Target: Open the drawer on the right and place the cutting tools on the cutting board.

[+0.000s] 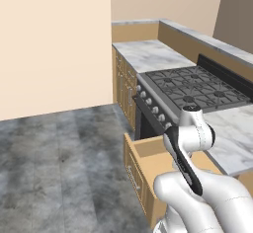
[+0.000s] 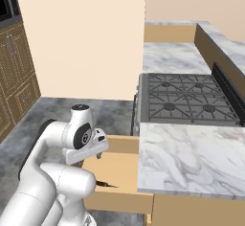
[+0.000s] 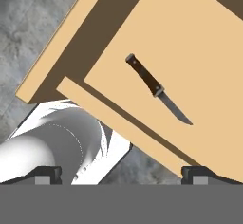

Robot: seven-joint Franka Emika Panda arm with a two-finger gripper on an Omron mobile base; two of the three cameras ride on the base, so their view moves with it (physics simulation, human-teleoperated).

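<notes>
The drawer (image 1: 148,165) is found pulled out beneath the marble tabletop (image 2: 191,158), beside the stove (image 2: 184,98). One knife (image 3: 156,88), dark-handled with a grey blade, is seen lying flat on the drawer floor, apart from its walls. The fingers (image 3: 121,175) are held spread wide above it, gripping nothing.

Below my hand, the tan wooden drawer (image 3: 199,42) stands pulled open; a brown-handled knife (image 3: 157,88) lies flat on its floor.
</notes>
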